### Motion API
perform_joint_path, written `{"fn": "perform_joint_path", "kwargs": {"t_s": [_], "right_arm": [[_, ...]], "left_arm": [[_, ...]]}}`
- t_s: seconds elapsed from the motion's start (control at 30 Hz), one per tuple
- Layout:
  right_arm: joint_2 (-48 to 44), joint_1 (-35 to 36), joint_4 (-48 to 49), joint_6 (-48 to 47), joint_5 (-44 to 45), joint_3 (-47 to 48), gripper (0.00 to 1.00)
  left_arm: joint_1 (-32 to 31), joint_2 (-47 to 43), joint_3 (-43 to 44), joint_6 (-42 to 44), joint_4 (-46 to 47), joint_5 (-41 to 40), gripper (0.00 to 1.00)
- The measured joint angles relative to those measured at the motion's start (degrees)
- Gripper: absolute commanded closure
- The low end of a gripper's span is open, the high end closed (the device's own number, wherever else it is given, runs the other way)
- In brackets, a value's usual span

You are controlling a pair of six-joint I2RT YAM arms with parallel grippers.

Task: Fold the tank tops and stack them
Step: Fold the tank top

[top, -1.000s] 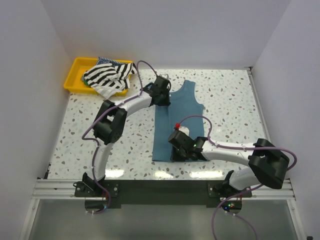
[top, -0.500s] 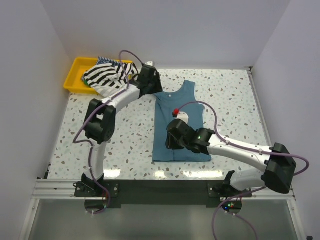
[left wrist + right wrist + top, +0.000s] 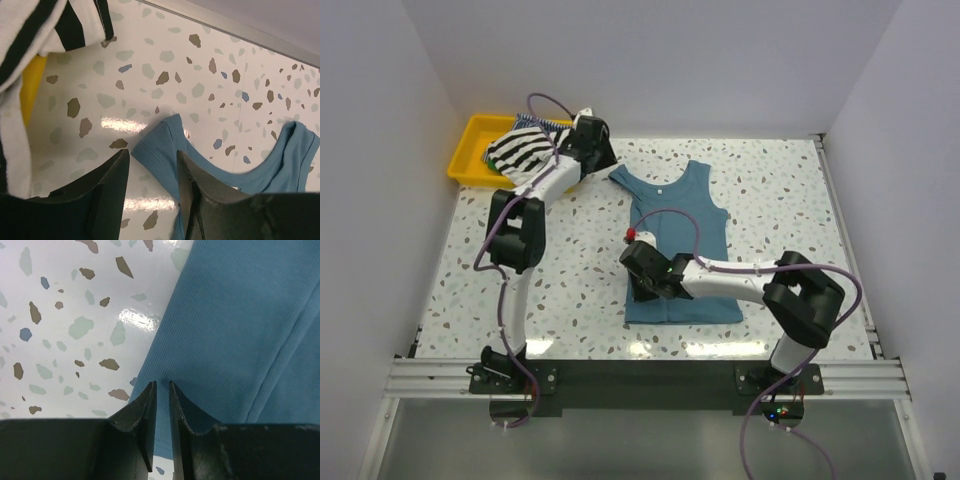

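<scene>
Since a second ago your left arm has swung away from the shoulder of the teal tank top (image 3: 685, 230) toward the far-left corner. Your right arm has slid left from the middle of the cloth to its left edge.

The top lies flat on the desk (image 3: 770, 190), a little right of centre. Its long axis runs near to far, with the hem near and the neck far. Its left strap (image 3: 160, 150) splays out toward the far left.

The left end effector (image 3: 152, 170) is spread, holding nothing, and that strap lies on the desk just off its fingertips. The right end effector (image 3: 161, 390) sits on the top's left edge, near the hem, with its fingers almost pressed together. You cannot tell whether they pinch the cloth.

So the left arm is nearer the far strap and the right arm nearer the near left edge. A lengthwise fold would likely carry that whole edge rightward. The black-and-white striped top (image 3: 525, 155) waits in the yellow tray (image 3: 470, 150).
</scene>
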Motion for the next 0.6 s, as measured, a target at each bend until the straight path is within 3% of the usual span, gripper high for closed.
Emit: {"fn": "perform_joint_path", "kwargs": {"t_s": [0.1, 0.3, 0.6], "right_arm": [[1.6, 0.7, 1.1, -0.6, 0.1, 0.0, 0.81], [2.6, 3.1, 4.5, -0.8, 0.0, -2.5, 0.82], [0.8, 3.2, 10.3, -0.2, -0.1, -6.7, 0.86]], "left_arm": [[-0.6, 2.2, 0.7, 0.1, 0.0, 0.2, 0.56], [-0.7, 4.3, 0.7, 0.2, -0.3, 0.3, 0.46], [-0.7, 4.3, -3.8, 0.2, 2.9, 2.4, 0.5]]}}
